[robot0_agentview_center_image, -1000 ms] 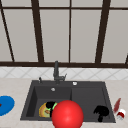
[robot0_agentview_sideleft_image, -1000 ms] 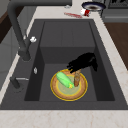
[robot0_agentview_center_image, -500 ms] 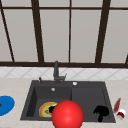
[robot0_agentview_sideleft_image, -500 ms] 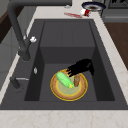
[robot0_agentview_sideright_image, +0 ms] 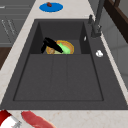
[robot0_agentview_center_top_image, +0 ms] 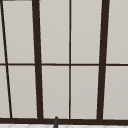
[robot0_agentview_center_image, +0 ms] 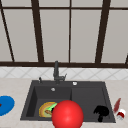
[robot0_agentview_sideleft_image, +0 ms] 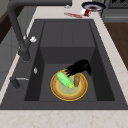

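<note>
A yellow-rimmed plate [robot0_agentview_sideleft_image: 57, 91] [robot0_agentview_center_image: 43, 110] [robot0_agentview_sideright_image: 70, 45] lies in the left basin of the black sink [robot0_agentview_center_image: 87, 95]. On it rest a green oblong item [robot0_agentview_sideleft_image: 63, 79] [robot0_agentview_sideright_image: 64, 48] and a small brown piece [robot0_agentview_sideleft_image: 76, 80]. My left hand [robot0_agentview_sideleft_image: 80, 67] [robot0_agentview_sideright_image: 51, 44] hangs over the plate with straight fingers reaching down onto one end of the green item. A big red ball [robot0_agentview_center_image: 67, 114] stands in front of the plate in the front view and hides most of that hand. My right hand [robot0_agentview_center_image: 101, 111] floats at the sink's front right, relaxed and holding nothing.
The dark faucet [robot0_agentview_center_image: 56, 72] [robot0_agentview_sideleft_image: 18, 32] rises behind the basins. A blue plate [robot0_agentview_center_image: 5, 105] [robot0_agentview_sideright_image: 51, 7] with a small red bit lies on the left counter. A red strip [robot0_agentview_center_image: 116, 105] and a red-and-white object [robot0_agentview_center_image: 121, 113] lie on the right counter.
</note>
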Controlling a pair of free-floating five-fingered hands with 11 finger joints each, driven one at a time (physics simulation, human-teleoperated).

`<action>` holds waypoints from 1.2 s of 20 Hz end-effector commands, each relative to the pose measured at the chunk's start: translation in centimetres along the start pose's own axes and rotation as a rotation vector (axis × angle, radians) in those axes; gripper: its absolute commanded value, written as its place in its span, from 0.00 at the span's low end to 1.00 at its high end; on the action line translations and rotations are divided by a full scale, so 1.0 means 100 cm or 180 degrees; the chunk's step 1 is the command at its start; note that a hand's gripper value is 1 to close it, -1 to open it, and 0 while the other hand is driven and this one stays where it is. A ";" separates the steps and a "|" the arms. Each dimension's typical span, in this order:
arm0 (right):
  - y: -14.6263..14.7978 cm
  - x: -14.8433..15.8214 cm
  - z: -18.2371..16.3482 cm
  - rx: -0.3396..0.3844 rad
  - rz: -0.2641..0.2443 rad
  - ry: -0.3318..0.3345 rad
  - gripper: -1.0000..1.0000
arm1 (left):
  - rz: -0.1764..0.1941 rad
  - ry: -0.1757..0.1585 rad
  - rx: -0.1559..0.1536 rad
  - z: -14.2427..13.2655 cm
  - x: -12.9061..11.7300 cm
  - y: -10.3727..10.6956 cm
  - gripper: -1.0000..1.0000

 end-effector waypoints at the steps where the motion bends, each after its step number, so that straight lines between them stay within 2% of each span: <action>1: 0.000 0.000 0.000 0.0000 0.0000 0.0000 0.50 | 0.0257 0.0051 -0.0201 -0.004 -0.008 0.002 0.00; 3: 0.000 0.000 0.000 0.0000 0.0000 0.0000 0.50 | 0.0345 0.0097 -0.0166 -0.004 -0.017 0.001 0.00; 5: 0.000 0.000 0.000 0.0000 0.0000 0.0000 0.50 | 0.0354 0.0154 -0.0167 -0.005 -0.023 0.000 0.00; 6: 0.000 0.000 0.000 0.0000 0.0000 0.0000 0.50 | 0.0301 0.0190 -0.0175 -0.007 -0.025 -0.003 0.00; 10: 0.000 0.000 0.000 0.0000 0.0000 0.0000 0.50 | 0.0242 0.0332 -0.0231 -0.010 -0.027 -0.004 0.00; 12: 0.000 0.000 0.000 0.0000 0.0000 0.0000 0.50 | 0.0107 0.0412 -0.0286 -0.011 -0.020 -0.004 0.00; 13: 0.000 0.000 0.000 0.0000 0.0000 0.0000 0.50 | -0.0022 0.0408 -0.0272 -0.010 -0.015 -0.001 0.00; 14: 0.000 0.000 0.000 0.0000 0.0000 0.0000 0.50 | 0.0032 0.0411 -0.0270 -0.010 -0.015 0.001 0.00; 15: 0.000 0.000 0.000 0.0000 0.0000 0.0000 0.50 | -0.0014 0.0404 -0.0353 -0.012 -0.015 -0.002 0.00; 16: 0.000 0.000 0.000 0.0000 0.0000 0.0000 0.50 | -0.0034 0.0418 -0.0365 -0.013 -0.017 -0.005 0.00; 21: 0.000 0.000 0.000 0.0000 0.0000 0.0000 0.50 | 0.0002 0.0383 -0.0334 -0.011 -0.020 -0.004 0.00; 24: 0.000 0.000 0.000 0.0000 0.0000 0.0000 0.50 | -0.0095 0.0413 -0.0353 -0.012 -0.016 -0.005 0.00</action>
